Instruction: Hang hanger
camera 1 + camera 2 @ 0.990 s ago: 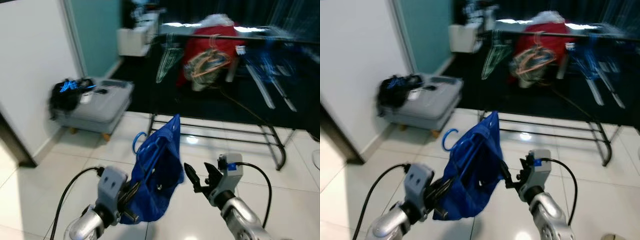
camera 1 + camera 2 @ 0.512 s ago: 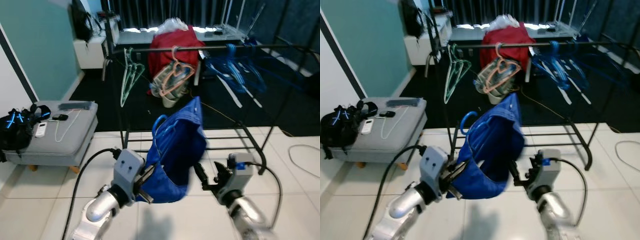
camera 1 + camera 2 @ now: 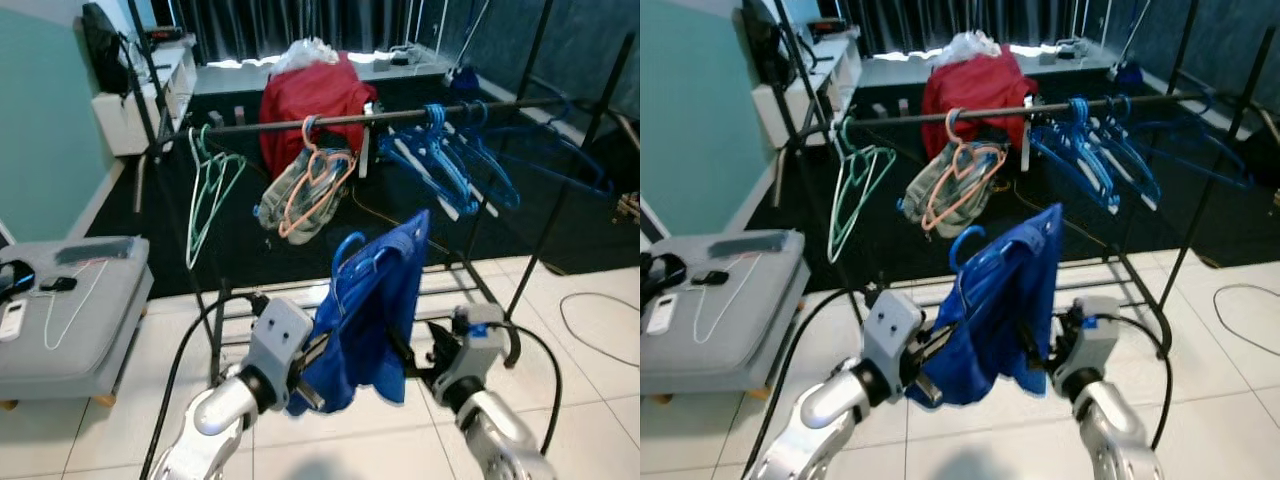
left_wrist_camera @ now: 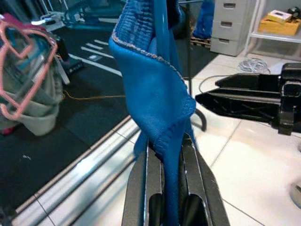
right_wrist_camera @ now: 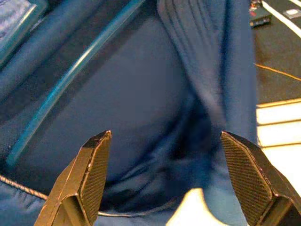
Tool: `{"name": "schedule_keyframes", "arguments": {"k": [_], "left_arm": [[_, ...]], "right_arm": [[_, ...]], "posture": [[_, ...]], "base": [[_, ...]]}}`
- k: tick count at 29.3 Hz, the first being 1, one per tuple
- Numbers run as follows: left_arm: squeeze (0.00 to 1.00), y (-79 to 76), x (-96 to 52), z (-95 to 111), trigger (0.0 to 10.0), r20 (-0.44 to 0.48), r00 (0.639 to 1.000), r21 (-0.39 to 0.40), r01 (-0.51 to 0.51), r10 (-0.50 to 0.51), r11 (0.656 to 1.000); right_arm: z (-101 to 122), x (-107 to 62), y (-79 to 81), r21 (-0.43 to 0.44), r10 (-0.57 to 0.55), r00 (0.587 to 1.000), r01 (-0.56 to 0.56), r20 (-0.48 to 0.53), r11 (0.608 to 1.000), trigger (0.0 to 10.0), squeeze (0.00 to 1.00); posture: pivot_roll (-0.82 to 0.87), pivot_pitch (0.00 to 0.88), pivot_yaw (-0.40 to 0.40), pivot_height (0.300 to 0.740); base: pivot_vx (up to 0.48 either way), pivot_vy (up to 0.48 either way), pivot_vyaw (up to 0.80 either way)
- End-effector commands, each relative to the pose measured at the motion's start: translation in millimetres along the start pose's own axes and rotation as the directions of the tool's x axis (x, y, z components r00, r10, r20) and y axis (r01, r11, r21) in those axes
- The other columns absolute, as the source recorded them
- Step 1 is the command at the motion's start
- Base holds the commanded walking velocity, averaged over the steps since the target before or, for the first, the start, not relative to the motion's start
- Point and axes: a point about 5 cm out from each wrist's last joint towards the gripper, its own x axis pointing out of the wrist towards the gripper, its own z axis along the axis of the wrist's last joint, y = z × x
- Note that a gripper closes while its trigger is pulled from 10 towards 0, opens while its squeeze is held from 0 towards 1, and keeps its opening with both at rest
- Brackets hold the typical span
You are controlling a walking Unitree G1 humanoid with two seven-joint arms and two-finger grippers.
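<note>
A: Hanger position?
B: Blue hanger [image 3: 345, 262] with a blue garment [image 3: 372, 300] draped on it, held up near the robot, in front of the clothes rack [image 3: 380, 118]. Its hook points up and sits lower and nearer than the rail. Not on the rail.

A: Who holds it?
B: Left gripper [image 4: 165, 155]. Jaws clenched on the blue garment and the hanger's lower part; the left wrist view shows cloth pinched between both black fingers [image 4: 141, 183].

A: Right side?
B: Right gripper [image 5: 167, 155] sits just right of the garment, jaws spread wide, cloth in front of them, nothing between them gripped.

A: Rail contents, left to right?
B: Green wire hangers [image 3: 208, 185]; a pink hanger [image 3: 312, 180] in front of a grey-green garment [image 3: 283, 200]; a cluster of blue hangers [image 3: 447, 160] on the right part. A red bundle [image 3: 312, 95] lies behind the rail, far side.

A: Surroundings?
B: Grey ottoman [image 3: 70, 310] at left on white floor tiles [image 3: 580, 350], with a white cord and small items on top. White cable [image 3: 600, 310] on the floor at right. Teal wall [image 3: 40, 130] at far left.
</note>
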Motion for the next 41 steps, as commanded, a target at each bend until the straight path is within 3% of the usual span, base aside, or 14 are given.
{"name": "schedule_keyframes", "arguments": {"k": [1,16,30,41], "left_arm": [[0.00,3.8,1.3,-4.5,10.0,-0.037,0.999,0.009,-0.024,0.024,1.000],[0.00,0.7,9.4,-5.3,10.0,-0.052,0.998,0.002,-0.036,0.037,0.999],[0.00,-7.7,35.2,-2.7,10.0,-0.082,0.995,-0.037,-0.057,0.054,0.998],[0.00,-6.1,37.5,-1.9,10.0,-0.088,0.994,-0.063,-0.075,0.070,0.995]], "right_arm": [[-4.0,1.6,5.2,0.013,0.019,1.000,-0.019,-0.007,1.000,10.0,0.00],[-4.6,1.2,5.0,0.013,0.022,1.000,-0.022,-0.007,1.000,10.0,0.00],[-3.5,3.3,5.2,0.012,0.018,1.000,-0.018,0.002,1.000,10.0,0.00],[-3.2,4.1,5.4,0.013,0.015,1.000,-0.015,0.006,1.000,10.0,0.00]], "posture": [[-0.06,0.000,0.042,0.740],[-0.06,0.000,0.044,0.740],[-0.07,0.000,0.053,0.740],[-0.07,0.000,0.054,0.740]], "base": [[0.480,0.000,0.00],[0.480,0.000,0.00],[0.480,0.000,0.00],[0.480,0.000,0.00]]}}
